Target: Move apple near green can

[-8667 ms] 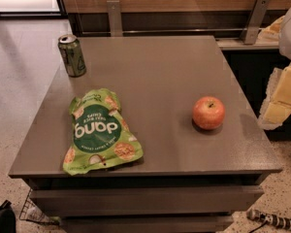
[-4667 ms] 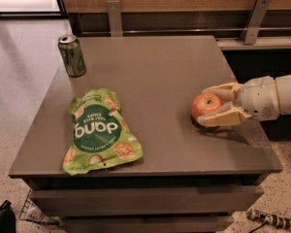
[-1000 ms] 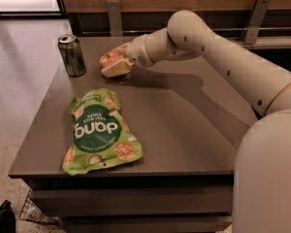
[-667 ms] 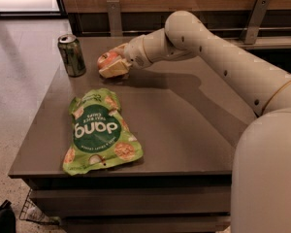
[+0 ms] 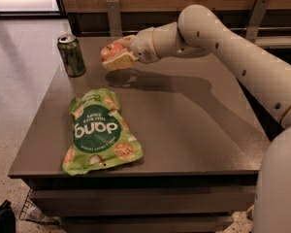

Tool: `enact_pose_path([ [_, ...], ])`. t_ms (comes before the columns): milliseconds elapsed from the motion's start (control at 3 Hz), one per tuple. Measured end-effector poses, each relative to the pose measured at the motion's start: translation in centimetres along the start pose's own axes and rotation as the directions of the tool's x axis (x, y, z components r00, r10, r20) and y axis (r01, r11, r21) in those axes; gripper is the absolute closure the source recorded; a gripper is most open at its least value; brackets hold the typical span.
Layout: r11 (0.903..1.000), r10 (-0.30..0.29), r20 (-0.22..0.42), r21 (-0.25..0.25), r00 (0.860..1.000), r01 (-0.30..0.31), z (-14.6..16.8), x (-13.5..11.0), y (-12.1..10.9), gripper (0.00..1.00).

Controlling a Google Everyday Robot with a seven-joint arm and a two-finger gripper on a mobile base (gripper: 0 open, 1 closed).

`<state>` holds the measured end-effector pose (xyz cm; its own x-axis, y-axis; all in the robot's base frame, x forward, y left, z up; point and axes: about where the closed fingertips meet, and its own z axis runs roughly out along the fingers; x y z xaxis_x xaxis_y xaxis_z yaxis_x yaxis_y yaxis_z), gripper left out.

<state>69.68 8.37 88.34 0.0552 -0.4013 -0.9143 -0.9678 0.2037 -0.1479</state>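
Observation:
The red-orange apple [image 5: 111, 51] is held between the cream fingers of my gripper [image 5: 115, 54], a little above the grey table top, with its shadow below on the table. The gripper is shut on the apple. The dark-green can [image 5: 72, 55] with a silver top stands upright at the table's far left corner, a short way left of the apple and apart from it. My arm reaches in from the right across the back of the table.
A flat bright-green snack bag [image 5: 97, 133] lies at the front left of the grey table [image 5: 194, 130]. A wooden wall and metal posts [image 5: 113, 14] run behind the table. Floor lies to the left.
The gripper with the apple has moved from the table's right side to the far left, near the can. Over the last second it shifted slightly right.

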Motion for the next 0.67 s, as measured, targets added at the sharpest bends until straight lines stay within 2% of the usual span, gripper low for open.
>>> enact_pose_path([
  [333, 0.9993, -0.024, 0.033, 0.028, 0.999, 0.023, -1.99, -1.57, -0.13, 1.0],
  [667, 0.9996, -0.02, 0.053, 0.022, 0.998, 0.019, -2.04, -1.98, -0.1, 1.0],
])
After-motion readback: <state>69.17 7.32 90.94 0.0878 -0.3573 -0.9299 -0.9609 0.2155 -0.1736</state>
